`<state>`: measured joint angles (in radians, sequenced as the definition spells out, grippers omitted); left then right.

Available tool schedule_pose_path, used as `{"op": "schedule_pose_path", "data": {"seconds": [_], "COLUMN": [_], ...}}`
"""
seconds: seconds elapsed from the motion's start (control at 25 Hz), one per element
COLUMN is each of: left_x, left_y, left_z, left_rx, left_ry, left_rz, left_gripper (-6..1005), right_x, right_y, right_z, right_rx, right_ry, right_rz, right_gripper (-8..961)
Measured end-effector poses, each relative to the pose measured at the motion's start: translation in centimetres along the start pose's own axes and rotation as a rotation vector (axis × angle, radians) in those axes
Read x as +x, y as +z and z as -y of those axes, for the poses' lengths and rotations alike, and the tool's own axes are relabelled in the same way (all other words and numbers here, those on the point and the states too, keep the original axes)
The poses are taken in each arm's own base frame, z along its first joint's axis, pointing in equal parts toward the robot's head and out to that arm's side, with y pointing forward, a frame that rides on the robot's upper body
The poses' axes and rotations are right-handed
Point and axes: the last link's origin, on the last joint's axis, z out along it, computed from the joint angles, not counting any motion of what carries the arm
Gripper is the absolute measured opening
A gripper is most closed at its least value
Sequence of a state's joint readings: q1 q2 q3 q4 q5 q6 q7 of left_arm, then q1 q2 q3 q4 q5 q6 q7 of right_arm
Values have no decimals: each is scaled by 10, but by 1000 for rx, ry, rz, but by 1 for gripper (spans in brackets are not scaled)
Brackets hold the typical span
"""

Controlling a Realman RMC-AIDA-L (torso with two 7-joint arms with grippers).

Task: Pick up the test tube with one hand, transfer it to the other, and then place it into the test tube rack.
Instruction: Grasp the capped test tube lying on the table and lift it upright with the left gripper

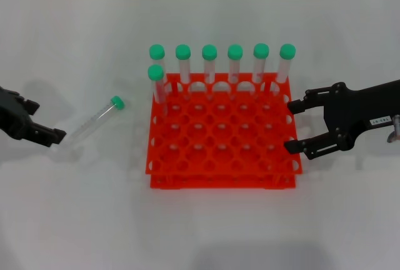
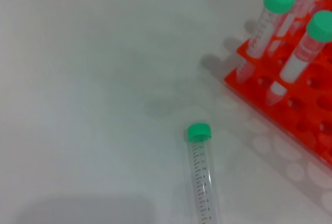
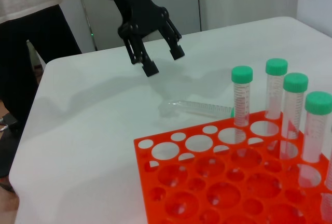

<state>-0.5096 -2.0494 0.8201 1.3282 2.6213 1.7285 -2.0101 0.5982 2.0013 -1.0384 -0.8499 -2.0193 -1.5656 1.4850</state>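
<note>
The test tube (image 1: 94,120) lies on the white table left of the rack, with its green cap (image 1: 116,102) pointing toward the rack. It also shows in the left wrist view (image 2: 202,177) and the right wrist view (image 3: 199,108). My left gripper (image 1: 51,120) is open and empty just beyond the tube's bottom end; it also shows in the right wrist view (image 3: 164,62). The orange-red rack (image 1: 222,157) stands at the centre. My right gripper (image 1: 292,126), the one with the white label, is open and empty at the rack's right edge.
Several other green-capped tubes (image 1: 209,64) stand in the rack's back row, and one more (image 1: 156,82) stands in the second row at the left. A person (image 3: 31,42) stands beyond the table's far end in the right wrist view.
</note>
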Motion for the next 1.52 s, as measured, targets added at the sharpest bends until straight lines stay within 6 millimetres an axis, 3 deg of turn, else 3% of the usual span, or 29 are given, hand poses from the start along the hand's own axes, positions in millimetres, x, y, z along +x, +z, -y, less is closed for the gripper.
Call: {"op": "schedule_pose_path", "data": {"seconds": [0.64, 1.0, 1.52], "left_x": [-7, -1, 5], "left_y": [41, 59, 70], "left_z": [8, 8, 6], "left_rx": [26, 7, -7], "left_ry": [-67, -77, -52], "left_rz": [22, 20, 35], "left_gripper": [865, 862, 858], "right_x": [0, -2, -1], "right_y": [4, 4, 6], "right_z": [-3, -5, -5], "right_rx": [-10, -22, -21], "right_ry": [8, -9, -13], "right_rz": [13, 30, 27], "right_gripper": [821, 821, 820]}}
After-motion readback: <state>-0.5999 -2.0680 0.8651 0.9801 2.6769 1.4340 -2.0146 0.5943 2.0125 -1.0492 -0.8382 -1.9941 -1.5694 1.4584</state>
